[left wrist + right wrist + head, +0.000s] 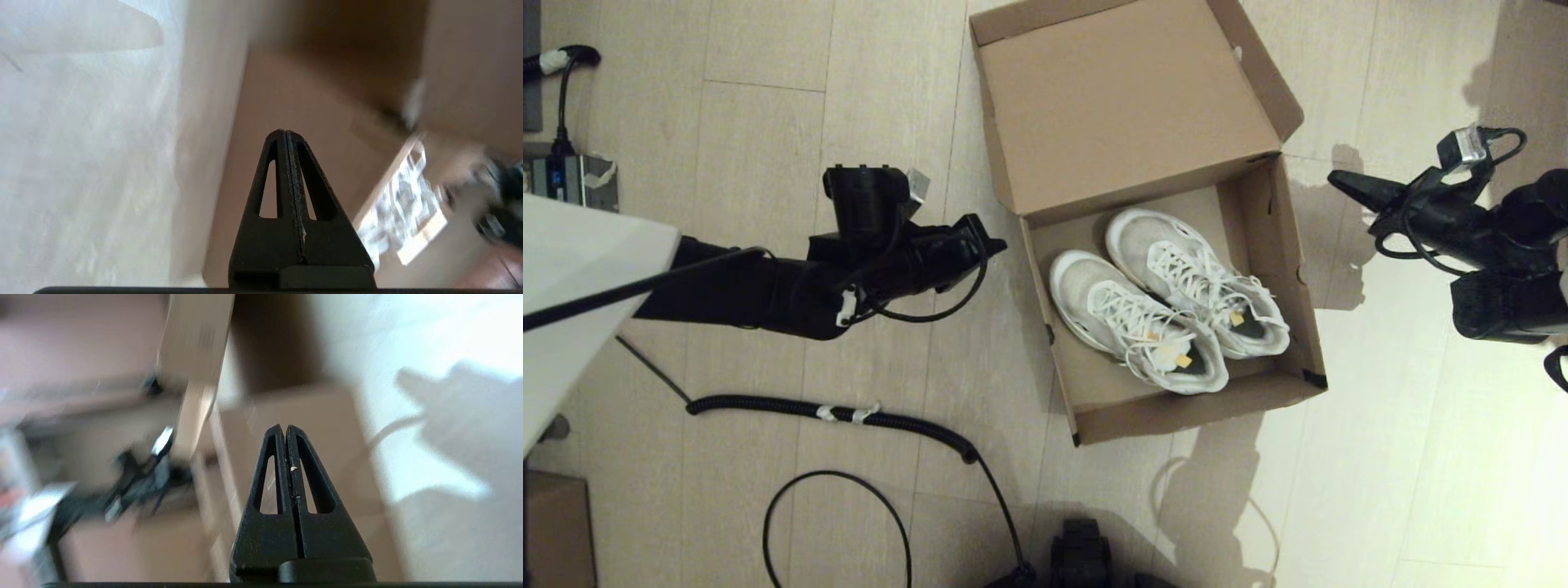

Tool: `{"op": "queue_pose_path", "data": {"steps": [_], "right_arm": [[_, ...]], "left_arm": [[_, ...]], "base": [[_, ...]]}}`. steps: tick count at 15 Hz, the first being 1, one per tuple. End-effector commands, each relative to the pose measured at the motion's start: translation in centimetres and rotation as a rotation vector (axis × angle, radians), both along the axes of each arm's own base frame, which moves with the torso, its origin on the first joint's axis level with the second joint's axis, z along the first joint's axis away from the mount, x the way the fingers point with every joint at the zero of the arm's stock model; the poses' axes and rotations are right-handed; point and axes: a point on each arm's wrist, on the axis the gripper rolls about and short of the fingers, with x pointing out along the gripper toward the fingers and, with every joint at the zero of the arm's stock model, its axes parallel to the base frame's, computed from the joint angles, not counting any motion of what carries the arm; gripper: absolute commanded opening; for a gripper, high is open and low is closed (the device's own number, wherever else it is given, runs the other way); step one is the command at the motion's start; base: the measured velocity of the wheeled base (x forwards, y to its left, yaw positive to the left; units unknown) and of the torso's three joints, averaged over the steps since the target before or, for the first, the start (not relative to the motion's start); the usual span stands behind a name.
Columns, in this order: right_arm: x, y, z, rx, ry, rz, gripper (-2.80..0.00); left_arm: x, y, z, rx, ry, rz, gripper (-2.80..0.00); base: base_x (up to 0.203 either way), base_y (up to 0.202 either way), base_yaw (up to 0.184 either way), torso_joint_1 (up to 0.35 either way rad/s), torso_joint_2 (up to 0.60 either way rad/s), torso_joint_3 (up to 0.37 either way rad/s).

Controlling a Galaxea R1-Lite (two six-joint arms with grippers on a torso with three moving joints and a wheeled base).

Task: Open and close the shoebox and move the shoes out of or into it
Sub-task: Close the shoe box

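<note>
Pale wood-plank floor point(768, 122), black coiled cable point(849, 412), hard shadows

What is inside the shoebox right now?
The shoebox, lid folded back, holds both shoes side by side on its floor, laces up. Whatever lies beneath them is covered. Left gripper and right gripper, both shut, hang outside it.

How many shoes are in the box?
2. Both shoes sit side by side inside the open shoebox, toes toward the lid: one nearer the robot's left, the other nearer its right. None seems hidden.
</note>
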Motion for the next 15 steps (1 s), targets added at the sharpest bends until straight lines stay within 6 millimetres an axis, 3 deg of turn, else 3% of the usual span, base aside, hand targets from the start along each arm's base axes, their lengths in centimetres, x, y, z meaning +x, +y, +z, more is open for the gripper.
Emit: {"op": "queue_pose_path", "data": {"steps": [1, 4, 6, 9, 15], "right_arm": [[-0.5, 0.1, 1.0, 0.016, -0.03, -0.082, -2.8], [0.3, 0.2, -0.2, -0.093, 0.024, -0.376, -2.8], [-0.8, 1.4, 0.9, -0.178, 0.064, -0.601, -2.8], [-4.3, 3.8, 1.6, -0.238, 0.15, -0.543, -2.8], [-9.6, 11.6, -1.2, -0.38, 0.25, -0.378, -2.8]], "left_arm": [[-0.2, -0.8, 1.2, -0.01, -0.04, 0.084, -2.8], [-0.6, -1.7, 1.5, -0.006, -0.053, 0.089, -2.8], [-0.7, -1.9, 1.5, 0.0, -0.057, 0.084, -2.8], [-0.3, -2.1, 0.7, 0.047, -0.071, 0.08, -2.8], [1.1, -2.1, 0.1, 0.078, -0.094, 0.094, -2.8]], "base": [[0.0, 0.0, 0.0, 0.0, 0.0, 0.0], [0.0, 0.0, 0.0, 0.0, 0.0, 0.0], [0.0, 0.0, 0.0, 0.0, 0.0, 0.0], [0.0, 0.0, 0.0, 0.0, 0.0, 0.0], [0.0, 0.0, 0.0, 0.0, 0.0, 0.0]]}}
